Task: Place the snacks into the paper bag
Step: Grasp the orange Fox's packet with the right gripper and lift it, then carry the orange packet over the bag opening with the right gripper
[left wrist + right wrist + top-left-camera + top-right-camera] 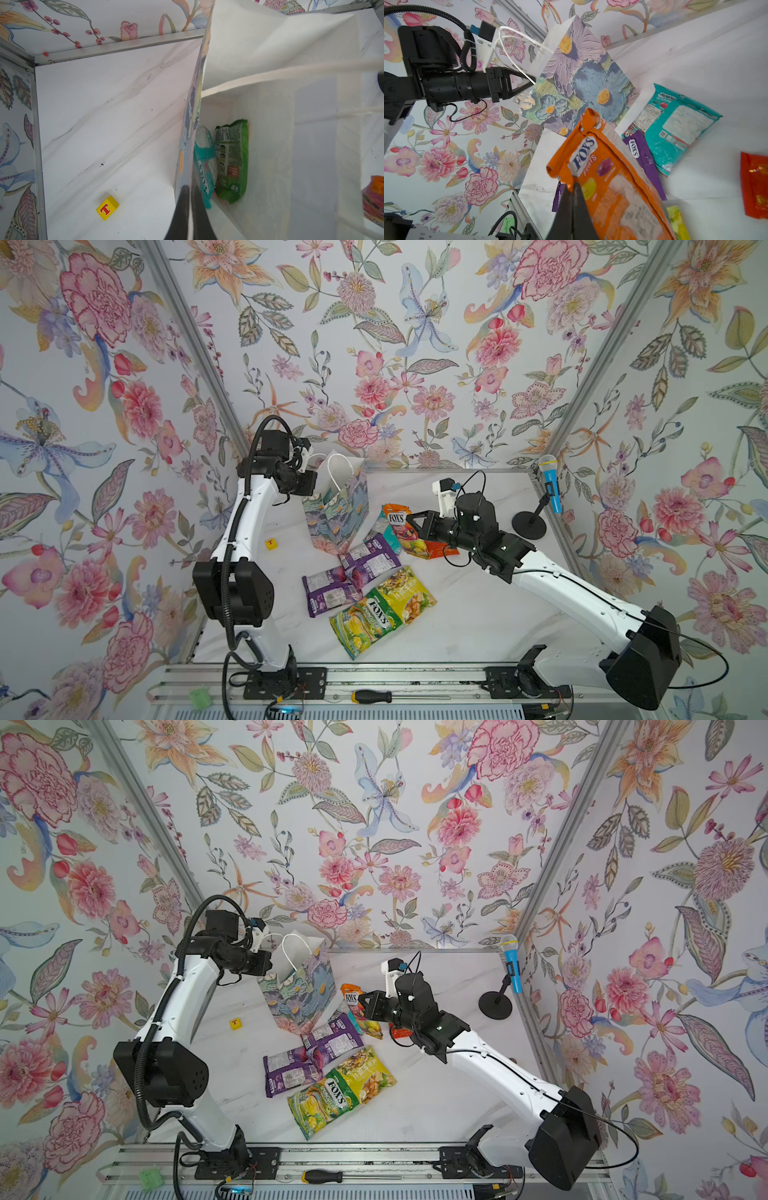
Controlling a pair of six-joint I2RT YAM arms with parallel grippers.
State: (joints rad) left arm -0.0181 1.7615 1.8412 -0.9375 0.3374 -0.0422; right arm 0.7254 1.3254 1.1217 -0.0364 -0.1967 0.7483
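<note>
The small paper gift bag [337,512], printed with blue and lilac flowers and white inside, stands on the far left part of the white marble-look table [478,614] with its mouth open. The left gripper [190,188] is closed on the bag's left wall, the paper pinched between its black fingers [180,209]. Inside the bag a green plastic pouch [231,162] and a teal plastic pouch [204,166] stand on edge against that wall.

Just right of the bag the right gripper [572,185] is clamped on the edge of an orange FOX'S Fruits pouch [608,182], held up on end.

Beside it lie a second teal pouch [675,126] and an orange-red packet [755,187]. Nearer lie two purple pouches [368,556] [330,591], then a green FOX'S pouch [365,620] overlapping a yellow-green pouch [409,593].

A yellow cube with a red T [271,544] sits left of the bag. A blue toy microphone on a black stand [550,483] is at the far right corner. A black-and-yellow screwdriver [372,696] lies on the near rail.
</note>
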